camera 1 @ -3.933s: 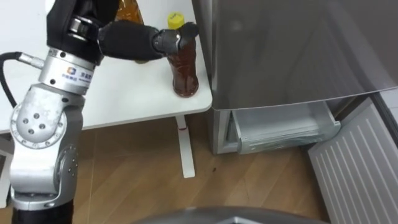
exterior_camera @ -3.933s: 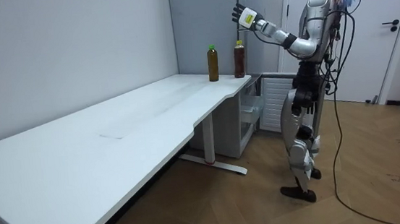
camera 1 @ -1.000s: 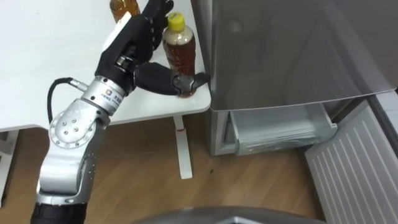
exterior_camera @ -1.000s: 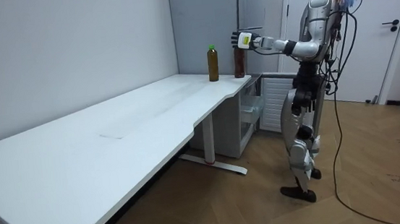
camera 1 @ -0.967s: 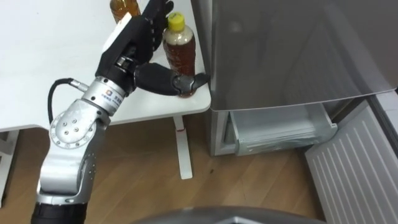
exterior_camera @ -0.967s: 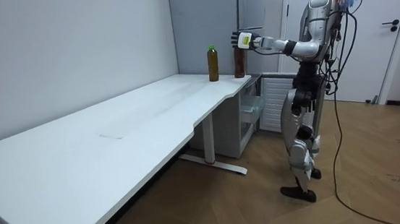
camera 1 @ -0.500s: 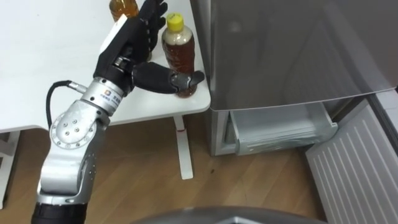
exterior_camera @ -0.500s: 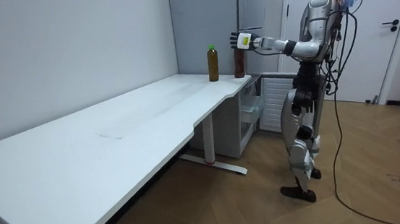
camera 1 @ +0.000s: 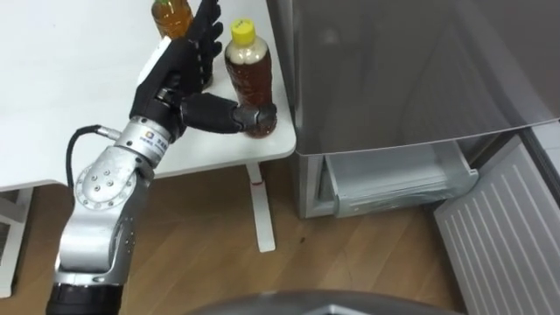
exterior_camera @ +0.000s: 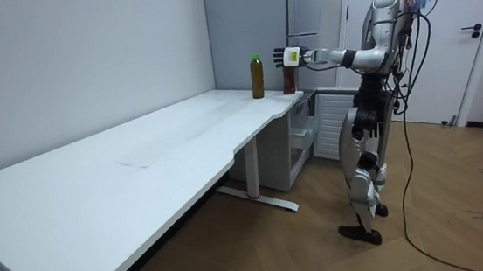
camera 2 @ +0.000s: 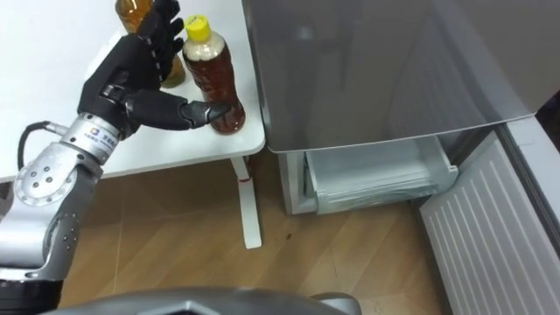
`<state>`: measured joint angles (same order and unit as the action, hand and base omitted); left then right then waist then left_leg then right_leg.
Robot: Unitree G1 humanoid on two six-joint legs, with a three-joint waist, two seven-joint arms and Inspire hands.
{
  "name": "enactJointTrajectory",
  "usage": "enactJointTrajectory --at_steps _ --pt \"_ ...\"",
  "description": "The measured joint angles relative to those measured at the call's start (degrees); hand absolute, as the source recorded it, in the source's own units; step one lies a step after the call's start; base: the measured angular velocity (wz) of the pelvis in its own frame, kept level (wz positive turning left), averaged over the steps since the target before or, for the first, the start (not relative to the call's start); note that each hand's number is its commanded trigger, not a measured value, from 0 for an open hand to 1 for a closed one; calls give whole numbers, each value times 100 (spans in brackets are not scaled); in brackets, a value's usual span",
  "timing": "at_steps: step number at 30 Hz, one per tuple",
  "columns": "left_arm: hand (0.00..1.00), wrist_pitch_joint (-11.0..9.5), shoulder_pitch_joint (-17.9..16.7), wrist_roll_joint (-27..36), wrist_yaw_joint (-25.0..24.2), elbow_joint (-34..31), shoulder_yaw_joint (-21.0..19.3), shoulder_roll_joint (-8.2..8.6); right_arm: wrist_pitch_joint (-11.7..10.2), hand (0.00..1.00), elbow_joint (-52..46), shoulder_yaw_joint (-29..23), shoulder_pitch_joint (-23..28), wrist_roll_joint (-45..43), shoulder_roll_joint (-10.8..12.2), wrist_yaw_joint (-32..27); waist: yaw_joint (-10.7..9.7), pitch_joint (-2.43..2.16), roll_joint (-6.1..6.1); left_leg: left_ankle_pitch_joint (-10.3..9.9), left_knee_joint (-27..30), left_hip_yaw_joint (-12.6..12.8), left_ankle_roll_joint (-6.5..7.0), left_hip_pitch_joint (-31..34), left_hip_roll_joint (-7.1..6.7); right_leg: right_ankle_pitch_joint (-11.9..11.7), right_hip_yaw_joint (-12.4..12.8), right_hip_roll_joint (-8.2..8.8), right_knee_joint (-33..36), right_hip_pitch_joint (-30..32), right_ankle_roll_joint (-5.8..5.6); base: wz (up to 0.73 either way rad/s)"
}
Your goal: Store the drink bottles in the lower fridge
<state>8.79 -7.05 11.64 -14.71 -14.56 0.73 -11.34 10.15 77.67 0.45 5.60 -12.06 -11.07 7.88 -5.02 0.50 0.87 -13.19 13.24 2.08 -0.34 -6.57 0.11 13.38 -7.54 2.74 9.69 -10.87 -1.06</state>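
At upper left, my left robot hand (camera 1: 172, 77) is spread open beside the yellow-capped bottle (camera 1: 249, 83) on the tabletop (camera 1: 61, 96), gripping nothing; next I'd close round it and lift.

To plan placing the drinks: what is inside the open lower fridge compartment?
A clear drawer; its visible front part looks empty. The upper door hides its back part.

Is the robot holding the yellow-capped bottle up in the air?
No, the yellow-capped bottle stands on the white table, with the left hand open beside it.
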Motion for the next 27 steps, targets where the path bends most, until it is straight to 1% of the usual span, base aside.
enactJointTrajectory --at_steps 2,6,11,13,15,17,21,23,25,27 --pt "0 3 2 10 62 0 -21 10 7 0 -1 -6 12 -1 -1 44 -7 0 0 0 1 20 0 -2 2 0 8 3 -2 4 0 -2" --pt "0 23 9 34 90 0 -55 16 111 0 -6 -5 11 -1 0 94 -15 -2 1 0 1 72 0 -13 5 0 39 6 3 12 0 -4" --pt "0 135 16 368 158 32 -76 16 249 0 -1 -7 24 -2 2 169 -59 1 -8 0 -5 118 0 -71 12 0 105 2 22 -5 0 -6" --pt "0 174 31 464 159 54 -95 16 252 0 2 -8 24 -2 2 236 -85 -1 -21 0 -9 157 0 -92 17 0 132 2 27 -9 0 -10" --pt "0 241 96 615 169 119 -109 17 257 0 3 -2 39 2 6 300 -102 1 -42 0 -8 190 0 -110 20 1 141 3 16 -3 -1 -7" --pt "0 256 139 688 201 146 -109 16 282 0 2 0 60 27 12 316 -104 8 -58 0 -9 192 1 -100 20 3 132 5 10 3 -4 0" --pt "0 293 304 689 327 259 -112 16 447 0 8 0 80 30 14 354 -102 8 -61 -1 -9 192 1 -79 26 3 129 1 26 35 -5 0" --pt "0 293 354 690 332 263 -112 17 490 0 -4 4 78 25 15 359 -97 5 -55 -1 -9 194 1 -49 29 3 134 -2 56 89 -4 0" --pt "0 298 444 689 331 345 -110 23 493 0 8 12 83 17 14 363 -96 5 -56 -1 -3 204 1 -56 31 2 144 -1 105 99 -3 -2" --pt "0 329 603 685 332 523 -117 23 495 0 13 13 71 14 14 368 -89 4 -51 -1 6 244 1 -63 33 2 180 -1 104 101 -3 -7"
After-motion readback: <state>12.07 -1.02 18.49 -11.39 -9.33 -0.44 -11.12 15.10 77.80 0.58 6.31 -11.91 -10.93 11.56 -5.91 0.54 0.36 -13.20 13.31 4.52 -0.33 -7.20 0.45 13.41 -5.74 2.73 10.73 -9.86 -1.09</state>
